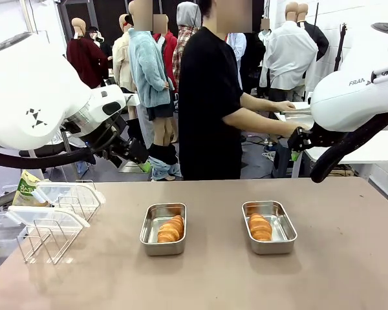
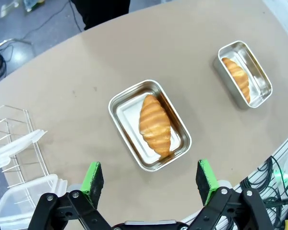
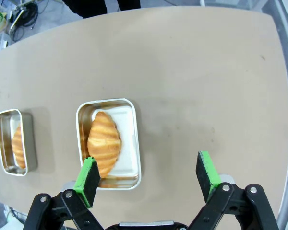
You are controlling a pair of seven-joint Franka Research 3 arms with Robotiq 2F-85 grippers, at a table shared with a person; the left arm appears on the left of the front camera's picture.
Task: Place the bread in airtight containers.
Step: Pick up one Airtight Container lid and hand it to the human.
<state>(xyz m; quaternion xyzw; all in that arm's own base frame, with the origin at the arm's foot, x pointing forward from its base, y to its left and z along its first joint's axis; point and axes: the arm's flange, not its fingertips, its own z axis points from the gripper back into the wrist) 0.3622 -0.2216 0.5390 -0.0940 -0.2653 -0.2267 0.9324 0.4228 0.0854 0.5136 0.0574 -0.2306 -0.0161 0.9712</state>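
Since bread [image 1: 171, 229] lies in both tins [image 1: 161, 249], all jaws released — advise taking lids [image 2: 17, 143] left of left jaws, seating squarely.

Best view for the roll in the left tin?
Left wrist view: the roll sits centred, whole, seen from above, ridges clear. Front view shows it small, at a low angle. Right wrist view shows it far off, near the left edge.
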